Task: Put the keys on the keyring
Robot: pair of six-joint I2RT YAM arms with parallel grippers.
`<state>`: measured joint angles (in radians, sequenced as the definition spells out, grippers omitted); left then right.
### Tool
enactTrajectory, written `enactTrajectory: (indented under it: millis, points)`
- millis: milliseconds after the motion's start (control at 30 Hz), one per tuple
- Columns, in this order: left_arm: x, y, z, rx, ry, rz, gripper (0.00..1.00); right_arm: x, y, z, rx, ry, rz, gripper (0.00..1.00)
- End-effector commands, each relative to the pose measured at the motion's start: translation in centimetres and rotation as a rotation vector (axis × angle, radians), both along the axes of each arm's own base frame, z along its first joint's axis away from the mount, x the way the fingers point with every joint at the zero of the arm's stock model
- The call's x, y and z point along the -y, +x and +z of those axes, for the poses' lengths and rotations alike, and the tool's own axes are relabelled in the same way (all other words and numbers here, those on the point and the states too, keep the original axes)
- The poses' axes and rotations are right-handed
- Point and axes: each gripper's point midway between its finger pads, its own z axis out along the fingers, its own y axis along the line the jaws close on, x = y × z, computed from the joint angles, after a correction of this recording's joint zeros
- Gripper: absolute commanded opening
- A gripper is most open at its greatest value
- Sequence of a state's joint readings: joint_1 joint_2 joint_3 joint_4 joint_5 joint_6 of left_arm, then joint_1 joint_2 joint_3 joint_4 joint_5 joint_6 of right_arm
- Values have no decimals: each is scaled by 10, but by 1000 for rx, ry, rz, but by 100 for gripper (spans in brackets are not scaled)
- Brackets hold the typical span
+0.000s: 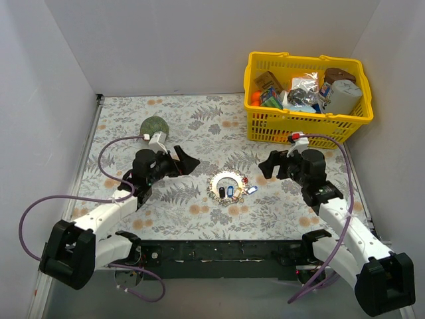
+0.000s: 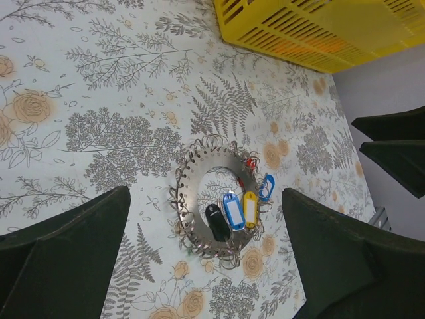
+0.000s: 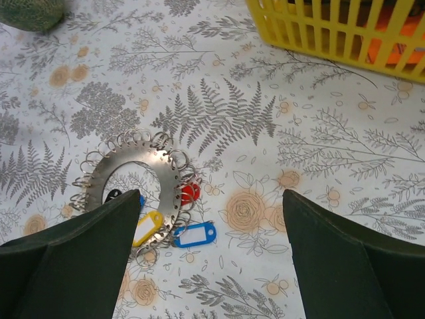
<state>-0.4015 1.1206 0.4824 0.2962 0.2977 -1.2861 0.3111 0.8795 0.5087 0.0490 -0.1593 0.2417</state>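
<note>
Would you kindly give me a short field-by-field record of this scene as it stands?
keyring: lying flat, mid-scene
keys: black, blue and yellow tags across its band; another blue and a red at its edge; attachment unclear
left claw: open, apart from the ring
right claw: open, apart from the ring
green ball: far left
yellow basket: far right, holding packaged goods

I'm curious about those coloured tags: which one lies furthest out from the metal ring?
The blue tag lying wholly outside the keyring; the other tags overlap its band or rim.
</note>
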Motion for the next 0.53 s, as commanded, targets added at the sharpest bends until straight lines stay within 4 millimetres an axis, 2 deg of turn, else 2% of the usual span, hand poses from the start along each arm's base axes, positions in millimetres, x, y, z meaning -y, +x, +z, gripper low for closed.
enactTrajectory:
  millis: [0,133,333,367,433,500]
  points:
    - [-15,6,33,69,19,79,98,11,5,10,27,39,-64,96]
    - [-31,6,61,145,29,154,98,18,8,20,47,32,-95,98]
    - [-64,11,86,209,93,312,98,39,13,43,132,-10,-193,98]
    - [-67,9,94,231,87,326,98,48,14,51,161,-19,-242,98]
    - [-71,8,100,267,81,338,98,57,14,59,193,-32,-289,98]
    - [-72,2,109,314,67,336,98,76,13,61,235,-44,-385,98]
